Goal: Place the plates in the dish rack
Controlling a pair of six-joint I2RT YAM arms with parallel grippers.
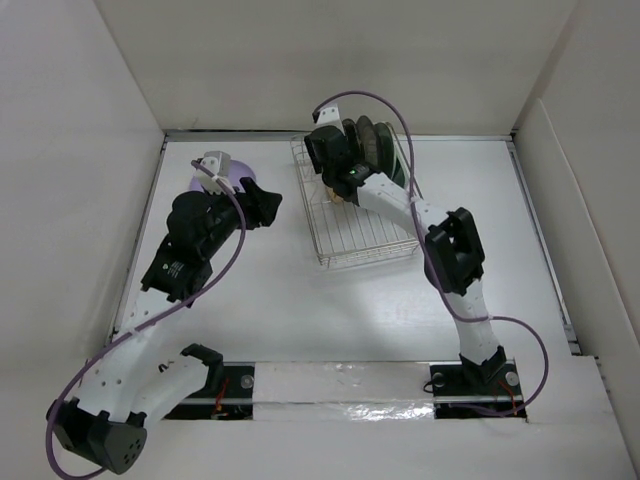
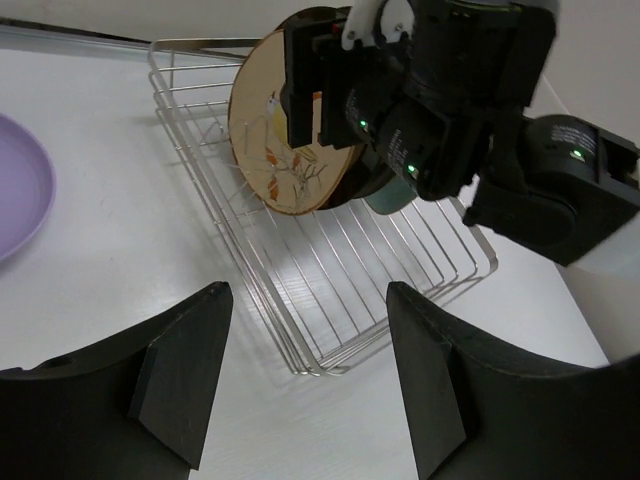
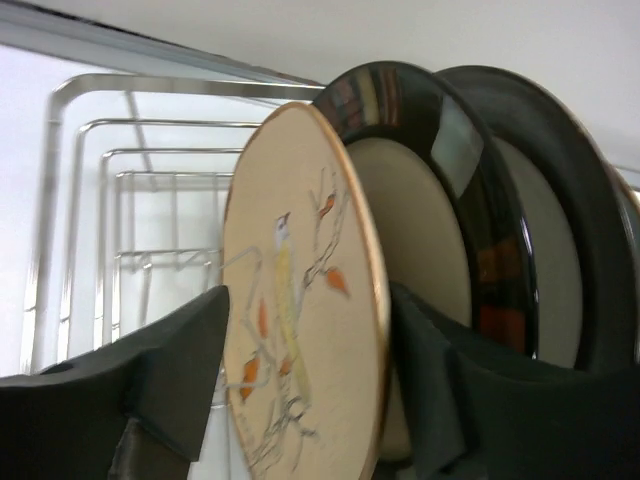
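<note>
The silver wire dish rack (image 1: 362,247) sits at the table's middle back, with several plates (image 1: 376,140) upright at its far end. The tan bird plate (image 3: 300,300) stands on edge, nearest in the row, in front of the black-rimmed cream plate (image 3: 440,170) and a glossy dark plate (image 3: 575,200). My right gripper (image 3: 310,390) straddles the bird plate with its jaws apart, one finger on each side. A lavender plate (image 1: 236,178) lies flat on the table left of the rack. My left gripper (image 2: 310,370) hovers open and empty between that plate and the rack (image 2: 330,290).
White walls enclose the table on the left, back and right. The right arm (image 1: 450,250) reaches over the rack's right side. The rack's near half (image 3: 120,200) holds only bare wires.
</note>
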